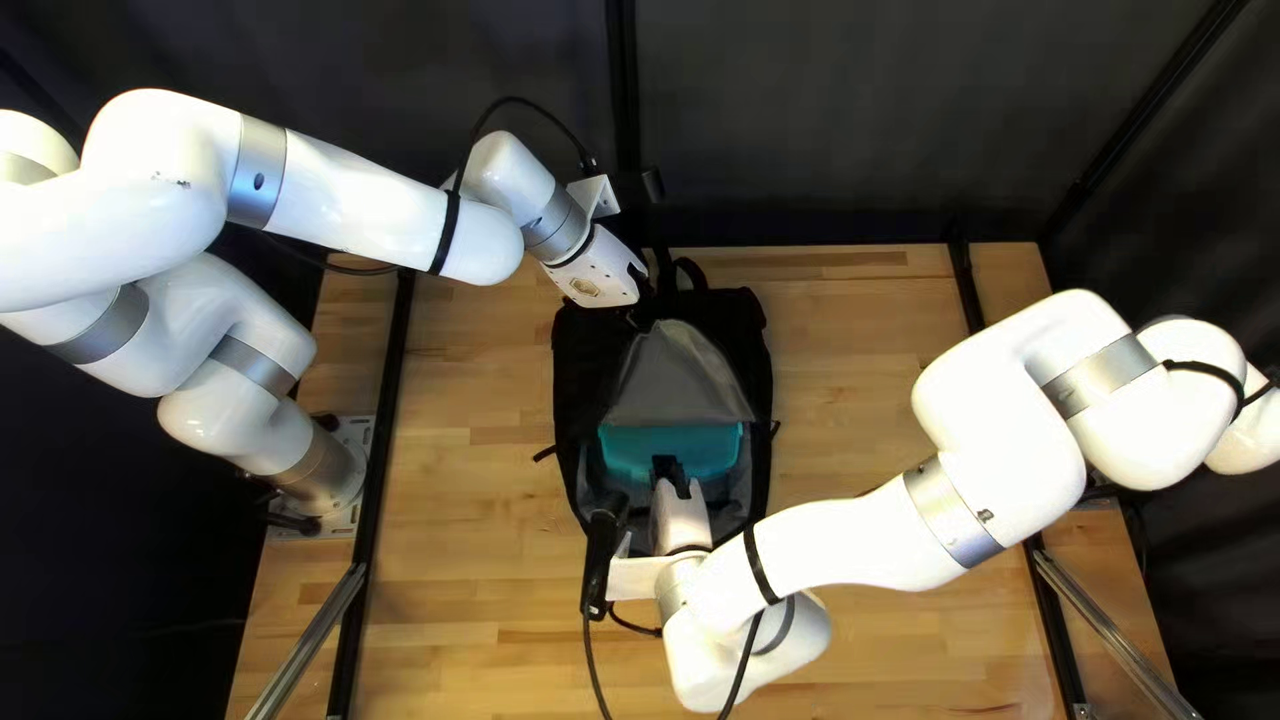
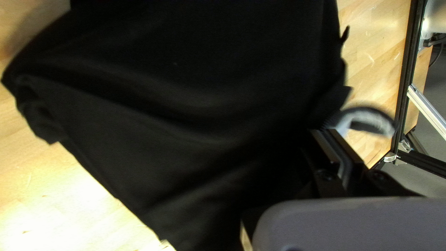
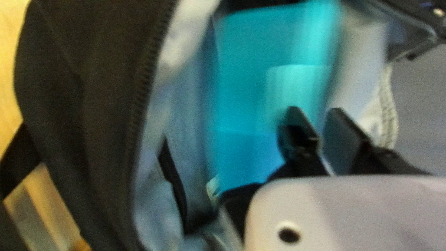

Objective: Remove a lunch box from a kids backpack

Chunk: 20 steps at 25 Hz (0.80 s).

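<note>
"Where is the lunch box (image 1: 627,451)?"

"Inside the open backpack (image 1: 576,387), just ahead of the right gripper (image 1: 671,472) and at its fingertips. Whether they touch it, I can't tell."

"Is the right gripper (image 3: 315,111) grasping anything?"

"I can't tell. Its fingers stand apart, but whether they have hold of the lunch box isn't clear. The box's teal side runs ahead of and beside them, and a paler patch (image 3: 292,88) on it sits right by the tips."

"And the left gripper (image 1: 643,278)?"

"At the backpack's far end, well apart from the box. The left gripper (image 2: 322,131) has its fingers clenched on the backpack's black cloth, and a loop (image 2: 371,116) curves out just beside the tips."

"What lies between the two grippers?"

"The grey flap (image 1: 678,367): its near edge meets the box, and its far end points toward the left fingers."

"Count them for me."

"One lunch box, one backpack, one grey flap, one loop by the left fingers. Two grippers, two fingers each. One wooden surface (image 1: 467,534) under the backpack."
</note>
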Available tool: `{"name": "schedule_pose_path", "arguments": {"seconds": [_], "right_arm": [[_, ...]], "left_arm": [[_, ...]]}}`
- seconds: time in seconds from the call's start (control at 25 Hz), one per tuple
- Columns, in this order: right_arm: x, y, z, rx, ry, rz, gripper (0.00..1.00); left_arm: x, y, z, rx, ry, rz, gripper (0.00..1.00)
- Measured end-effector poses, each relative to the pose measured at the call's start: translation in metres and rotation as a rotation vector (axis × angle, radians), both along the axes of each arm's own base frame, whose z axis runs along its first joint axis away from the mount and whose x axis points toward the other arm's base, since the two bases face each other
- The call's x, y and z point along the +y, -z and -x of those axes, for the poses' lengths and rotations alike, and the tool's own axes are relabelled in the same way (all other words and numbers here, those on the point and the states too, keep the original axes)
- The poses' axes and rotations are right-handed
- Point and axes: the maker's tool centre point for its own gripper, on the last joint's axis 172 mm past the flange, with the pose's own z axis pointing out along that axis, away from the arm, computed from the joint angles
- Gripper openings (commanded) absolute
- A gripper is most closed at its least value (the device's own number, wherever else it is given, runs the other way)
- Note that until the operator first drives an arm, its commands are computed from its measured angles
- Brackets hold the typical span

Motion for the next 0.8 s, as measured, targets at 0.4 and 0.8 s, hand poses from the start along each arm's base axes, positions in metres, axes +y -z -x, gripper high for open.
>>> {"name": "schedule_pose_path", "arguments": {"seconds": [0.4,0.8], "right_arm": [[0.007,-0.011,0.003,-0.01,0.047,0.017,1.0],[-0.044,-0.004,0.04,-0.126,0.1,-0.263,1.0]], "left_arm": [[0.0,0.0,0.0,0.0,0.0,0.0,0.0],[0.0,0.0,0.0,0.0,0.0,0.0,0.0]]}}
